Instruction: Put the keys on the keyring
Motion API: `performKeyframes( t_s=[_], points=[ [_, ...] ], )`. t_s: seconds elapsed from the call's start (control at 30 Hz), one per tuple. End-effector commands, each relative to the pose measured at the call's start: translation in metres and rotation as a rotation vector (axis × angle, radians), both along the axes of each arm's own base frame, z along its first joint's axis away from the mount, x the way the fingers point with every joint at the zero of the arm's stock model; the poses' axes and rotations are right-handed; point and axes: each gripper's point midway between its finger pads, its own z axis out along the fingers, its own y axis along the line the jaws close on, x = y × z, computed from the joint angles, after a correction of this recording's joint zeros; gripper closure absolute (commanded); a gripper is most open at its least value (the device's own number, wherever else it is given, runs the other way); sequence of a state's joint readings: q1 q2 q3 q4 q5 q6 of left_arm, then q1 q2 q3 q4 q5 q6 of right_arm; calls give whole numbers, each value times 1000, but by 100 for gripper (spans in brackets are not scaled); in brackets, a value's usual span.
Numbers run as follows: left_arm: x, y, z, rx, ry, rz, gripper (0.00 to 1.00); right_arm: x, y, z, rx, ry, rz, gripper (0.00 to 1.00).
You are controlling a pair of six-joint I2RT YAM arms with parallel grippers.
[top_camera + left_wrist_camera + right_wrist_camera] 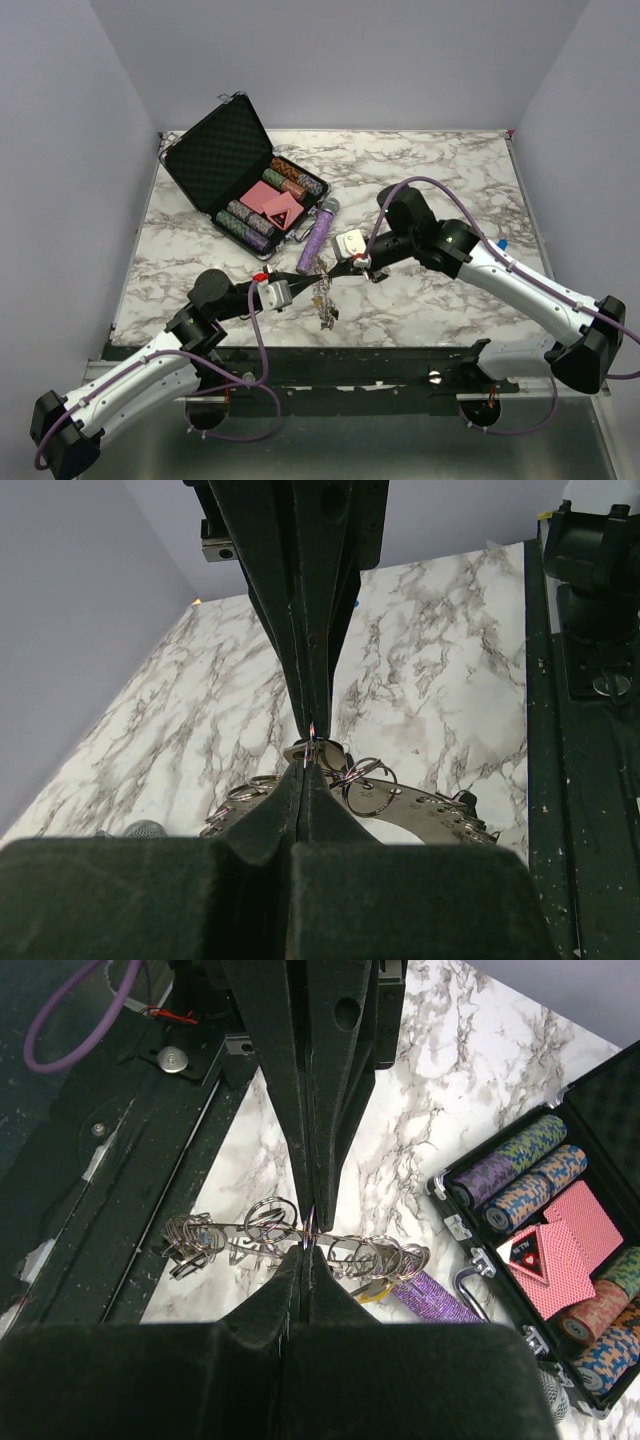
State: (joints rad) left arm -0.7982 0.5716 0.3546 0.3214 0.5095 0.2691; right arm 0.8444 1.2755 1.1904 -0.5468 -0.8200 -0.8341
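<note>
1. Silver wire and small silver keys [440, 820] make up the bunch. On the keyring [262, 1226] they fan out with several smaller split rings. The right wrist view shows the bunch strung out in a line, looped rings at its left end and a yellow-capped key [368, 1290] towards its right.
2. From above, the keyring is over the front middle of the marble bench [450, 170], near its front edge. It hangs just under the point where the two arms meet, with the keys dangling below.
3. On the left, the left tool [304, 772] has its jaws pressed flat together with no gap, nipping the ring wire at its tip.
4. The right tool [304, 1252] comes in from the opposite side. It is likewise pinched tight on the wire, tip to tip with the left one.
5. The dark fingers of both tools cross the centre of the bunch, so both wrist views lose the exact spot where the wire is held.
6. At the bench's back left, an open black case [215, 150] with a foam-lined lid holds rows of poker chips [520, 1175] and pink cards [565, 1250].
7. Just right of the case lies a purple glittery tube [317, 237], its near end close behind the keyring.
</note>
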Motion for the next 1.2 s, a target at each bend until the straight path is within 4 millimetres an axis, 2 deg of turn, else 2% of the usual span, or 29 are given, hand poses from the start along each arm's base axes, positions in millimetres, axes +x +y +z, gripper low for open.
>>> performKeyframes(
  t_s=[0.0, 0.8, 1.17],
  points=[
    [-1, -1, 24, -36, -40, -10, 100, -4, 8, 13, 21, 8, 12, 100],
    [5, -1, 20, -4, -10, 17, 100, -3, 15, 15, -7, 66, -12, 100],
    [7, 1, 22, -8, -12, 35, 100, -2, 14, 6, -52, 78, -27, 100]
  ],
)
